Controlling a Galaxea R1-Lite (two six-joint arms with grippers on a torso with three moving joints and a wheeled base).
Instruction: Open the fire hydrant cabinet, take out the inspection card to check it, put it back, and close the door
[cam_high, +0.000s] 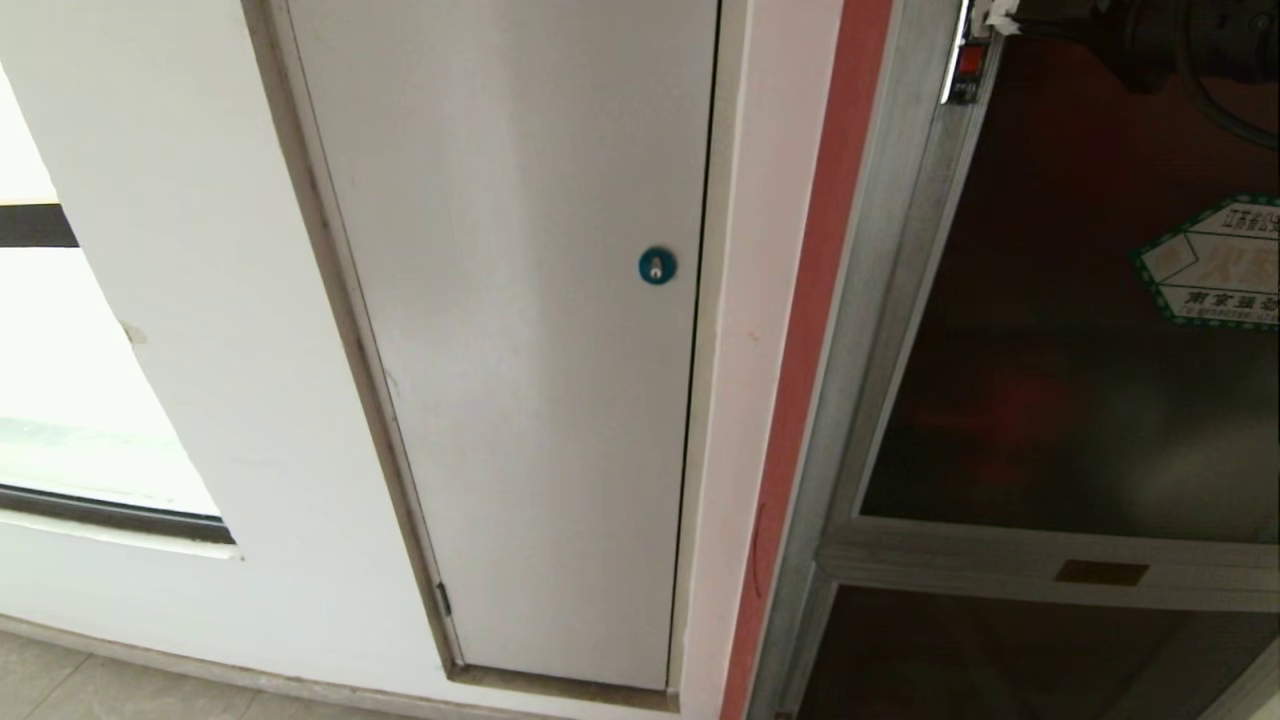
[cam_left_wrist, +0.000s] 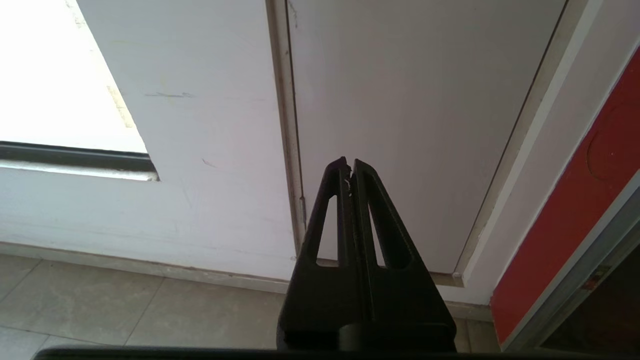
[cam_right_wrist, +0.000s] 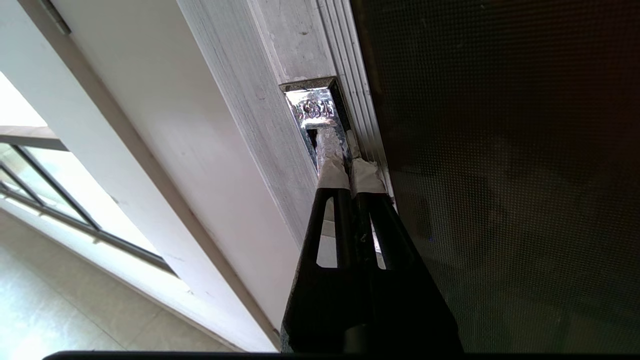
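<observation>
The right gripper (cam_right_wrist: 345, 167) has its taped fingertips closed on the thin edge of the chrome latch (cam_right_wrist: 315, 112) on the silver frame of the fire hydrant cabinet (cam_high: 880, 330). The door (cam_high: 1080, 330), dark glass with a green-bordered sticker (cam_high: 1215, 265), looks closed, and the inspection card cannot be seen behind it. The risk is that the closed tips slide off the smooth latch and scrape the frame or knock the glass, since they only pinch the latch's thin edge. Pulling at a wrong angle could also jam the latch. The left gripper (cam_left_wrist: 350, 167), shut and empty, hangs low beside the white door (cam_high: 520, 330).
</observation>
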